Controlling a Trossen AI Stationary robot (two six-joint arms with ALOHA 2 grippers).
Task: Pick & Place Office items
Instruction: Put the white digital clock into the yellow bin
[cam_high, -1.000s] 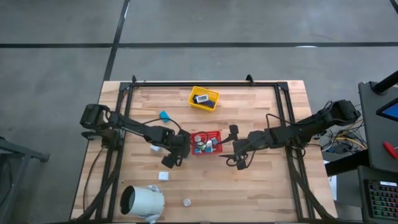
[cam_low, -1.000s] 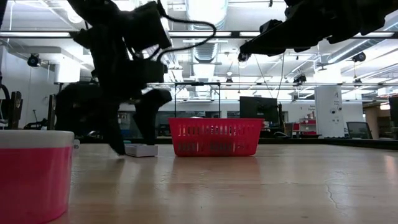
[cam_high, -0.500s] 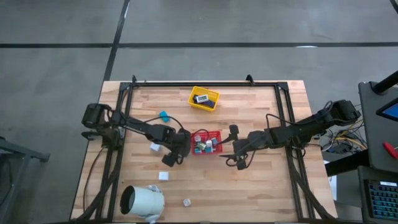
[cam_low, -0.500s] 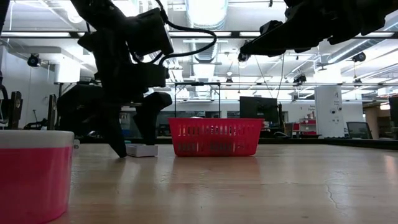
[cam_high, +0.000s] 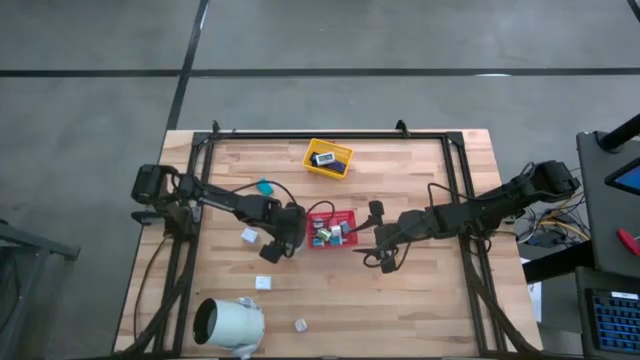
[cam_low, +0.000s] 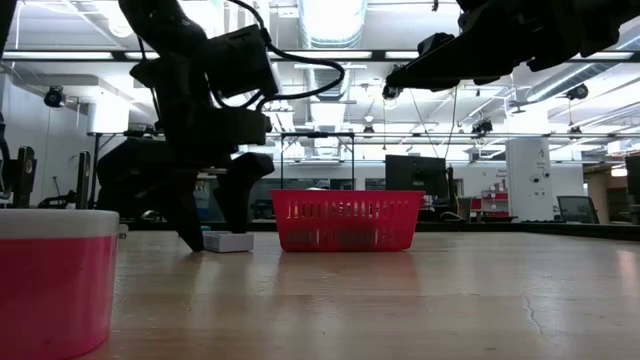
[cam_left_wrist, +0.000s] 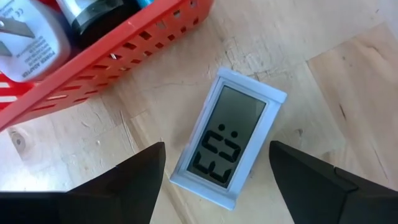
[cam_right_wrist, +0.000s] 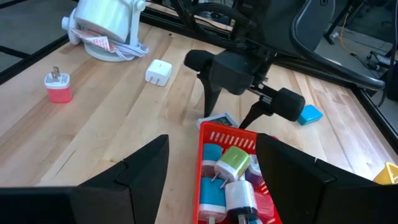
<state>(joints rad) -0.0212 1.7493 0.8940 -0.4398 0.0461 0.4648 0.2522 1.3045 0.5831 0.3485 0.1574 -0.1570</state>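
A small pale-blue digital display (cam_left_wrist: 227, 146) lies flat on the table beside the near left corner of the red tray (cam_high: 345, 215). My left gripper (cam_left_wrist: 216, 149) points down over it, open, one finger on each side and neither touching. In the high view the left gripper (cam_high: 272, 250) hides the display. The red tray (cam_right_wrist: 207, 132) holds several plugs and adapters. My right gripper (cam_right_wrist: 211, 180) waits open at the tray's right end, raised above the table. Loose on the wood lie a white charger (cam_right_wrist: 159, 71), a pink plug (cam_right_wrist: 57, 86) and a teal piece (cam_high: 264, 186).
A yellow tray (cam_high: 328, 157) with items stands at the far middle. A large white cylinder (cam_high: 228, 322) lies at the near left. Another white piece (cam_high: 248, 236) lies left of my left gripper. A black frame rail (cam_high: 330, 137) runs round the table.
My left gripper has shifted a little toward the table's far edge, staying open and pointing down over the display. The display and the trays have kept still.
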